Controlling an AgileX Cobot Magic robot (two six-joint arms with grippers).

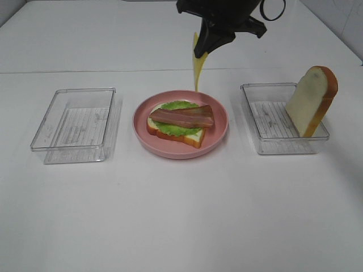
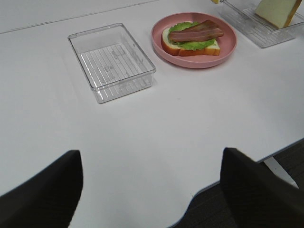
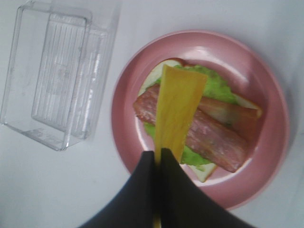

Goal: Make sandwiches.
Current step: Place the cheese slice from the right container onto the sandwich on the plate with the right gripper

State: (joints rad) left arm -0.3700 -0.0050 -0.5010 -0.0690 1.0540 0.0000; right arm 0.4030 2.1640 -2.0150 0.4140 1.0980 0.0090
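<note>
Two trays point(image 1: 74, 126) flanking plate point(image 1: 170, 152) bearing sandwich point(image 1: 181, 118)
Bread point(image 1: 309, 96) is leaning in three-o'clock tray point(image 1: 266, 122); right tool point(image 3: 158, 153) pinching cheese point(image 3: 178, 104), left tool point(image 2: 151, 156) gaping.

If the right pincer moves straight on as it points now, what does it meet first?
Probably the bacon on the sandwich; the cheese slice held by the right pincer would touch it first. Depth is uncertain.

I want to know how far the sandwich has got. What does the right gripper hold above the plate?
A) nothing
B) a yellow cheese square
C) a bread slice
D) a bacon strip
B: the right gripper is shut on the yellow cheese square, which hangs over the bacon on the pink plate.
</note>
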